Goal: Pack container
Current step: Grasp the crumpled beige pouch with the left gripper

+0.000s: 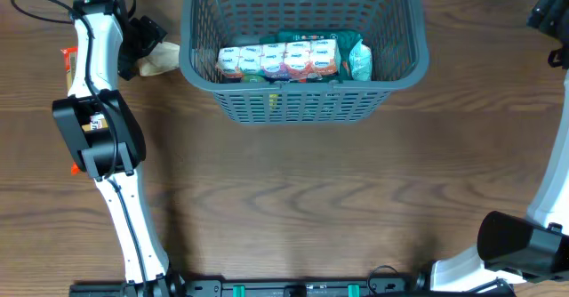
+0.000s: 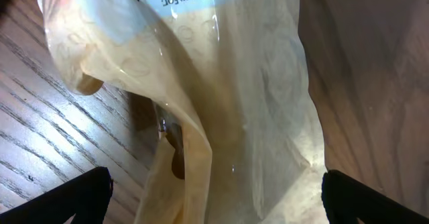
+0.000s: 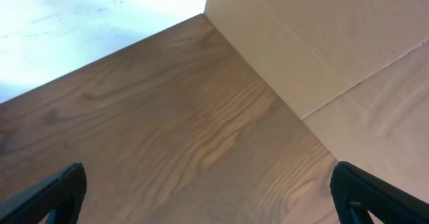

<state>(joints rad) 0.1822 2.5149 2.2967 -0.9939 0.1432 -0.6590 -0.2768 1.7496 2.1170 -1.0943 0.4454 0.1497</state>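
The grey-blue slotted container (image 1: 204, 70) stands at the top middle of the table. Inside it lie a pack of small white tissue packets and a green packet (image 1: 359, 60). Just left of the container lies a clear, cream-coloured plastic bag (image 1: 163, 59). My left gripper (image 1: 142, 44) is at that bag. In the left wrist view the bag (image 2: 221, 110) fills the space between the wide-open fingers (image 2: 214, 197). My right gripper (image 1: 551, 17) is at the far right edge, open and empty over bare wood (image 3: 201, 137).
An orange-red packet (image 1: 68, 61) lies at the far left behind the left arm. A pale wall (image 3: 322, 43) rises beside the right gripper at the table's edge. The arm bases stand along the front edge.
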